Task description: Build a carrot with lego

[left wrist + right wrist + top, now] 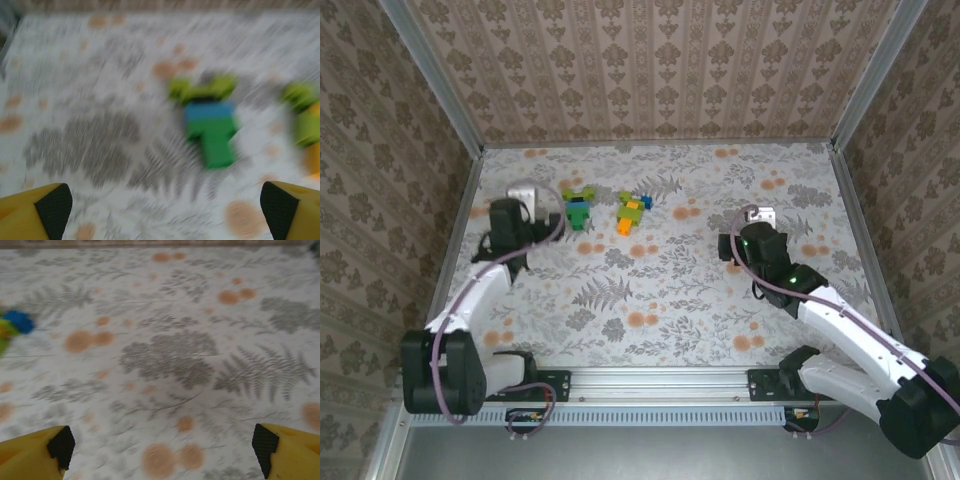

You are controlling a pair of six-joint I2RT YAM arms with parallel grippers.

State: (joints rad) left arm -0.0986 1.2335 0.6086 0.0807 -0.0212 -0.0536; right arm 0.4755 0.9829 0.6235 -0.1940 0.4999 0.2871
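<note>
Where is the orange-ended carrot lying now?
In the top view, the carrot lies at the far middle of the table, just right of the green-blue cluster.

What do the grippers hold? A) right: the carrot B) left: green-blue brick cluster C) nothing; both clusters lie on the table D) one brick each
C: the left gripper and right gripper stand open and empty; the carrot and green-blue cluster lie on the table.
</note>
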